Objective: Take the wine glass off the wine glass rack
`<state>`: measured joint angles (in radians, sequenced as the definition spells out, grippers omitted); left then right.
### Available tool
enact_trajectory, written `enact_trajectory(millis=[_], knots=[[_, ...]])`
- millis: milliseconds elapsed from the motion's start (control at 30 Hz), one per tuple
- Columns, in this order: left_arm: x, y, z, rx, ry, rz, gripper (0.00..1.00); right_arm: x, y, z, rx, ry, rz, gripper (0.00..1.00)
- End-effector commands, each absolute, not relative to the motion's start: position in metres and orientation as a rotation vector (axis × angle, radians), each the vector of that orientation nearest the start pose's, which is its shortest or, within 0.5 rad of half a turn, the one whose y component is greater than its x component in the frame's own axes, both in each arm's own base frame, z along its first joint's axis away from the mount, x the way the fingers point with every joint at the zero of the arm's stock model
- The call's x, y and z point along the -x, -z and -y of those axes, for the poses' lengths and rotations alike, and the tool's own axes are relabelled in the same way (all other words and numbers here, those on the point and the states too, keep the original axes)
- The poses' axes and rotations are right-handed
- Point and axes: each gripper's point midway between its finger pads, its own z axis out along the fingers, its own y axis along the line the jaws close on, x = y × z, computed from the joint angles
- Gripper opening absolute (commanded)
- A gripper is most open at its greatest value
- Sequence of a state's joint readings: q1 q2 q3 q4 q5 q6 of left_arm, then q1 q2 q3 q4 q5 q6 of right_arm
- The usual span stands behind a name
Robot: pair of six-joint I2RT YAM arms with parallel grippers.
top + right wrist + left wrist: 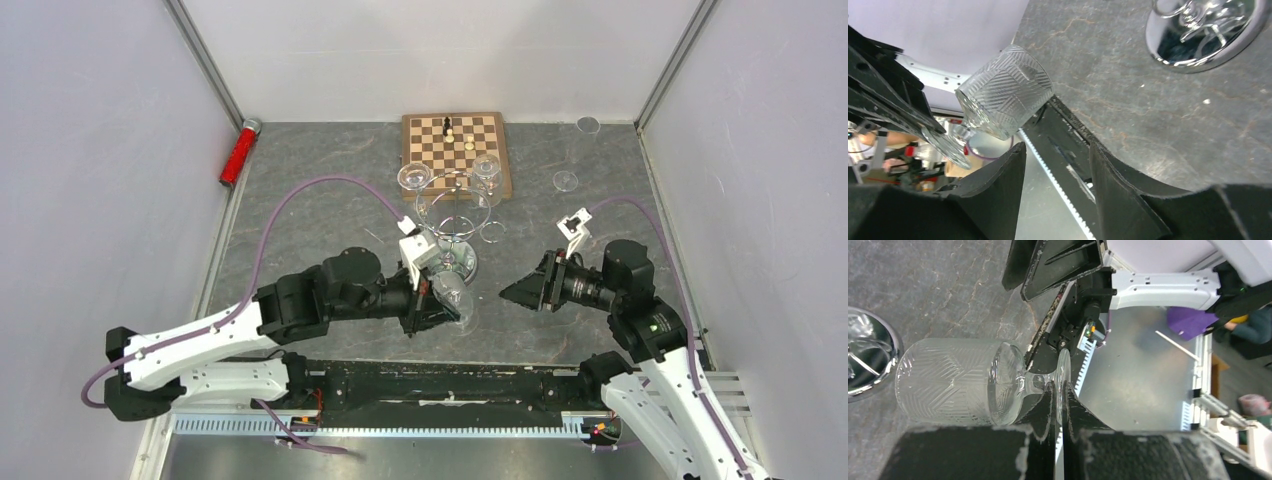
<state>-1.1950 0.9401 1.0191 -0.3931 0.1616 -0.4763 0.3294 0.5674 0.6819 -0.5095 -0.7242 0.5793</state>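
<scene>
Nearside of the wine glass rack [455, 225], from above, the left gripper [432, 305] holds the wine glass [455, 297] free of it. Its wrist camera shows it pinching the foot, glass sideways. Right wrist: the right gripper [1056, 147] is half open toward the glass, likely to support.

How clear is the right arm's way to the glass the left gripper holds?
Probably yes: the open right gripper faces the wine glass with nothing between them; the left gripper clamps only its foot.

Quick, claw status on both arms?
Left claw: shut on the wine glass, pinching its foot.
Right claw: open, holding nothing.
</scene>
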Motion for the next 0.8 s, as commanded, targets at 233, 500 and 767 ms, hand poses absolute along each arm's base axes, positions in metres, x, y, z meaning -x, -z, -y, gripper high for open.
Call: enact_trajectory(millis=[233,500,767], knots=[[-0.075,-0.332,0.331,-0.907,1.055,-1.565,0.02,-0.129,-0.273,-0.203,0.155,-1.526,-2.008,0.56],[-0.072,-0.336,0.331,-0.932,1.003,-1.368,0.02,-0.124,-0.280,-0.210,0.141,-1.623,-2.002,0.56],[-0.077,-0.343,0.326,-0.919,0.958,-1.229,0.02,-0.121,-0.283,-0.223,0.154,-1.695,-2.017,0.57]])
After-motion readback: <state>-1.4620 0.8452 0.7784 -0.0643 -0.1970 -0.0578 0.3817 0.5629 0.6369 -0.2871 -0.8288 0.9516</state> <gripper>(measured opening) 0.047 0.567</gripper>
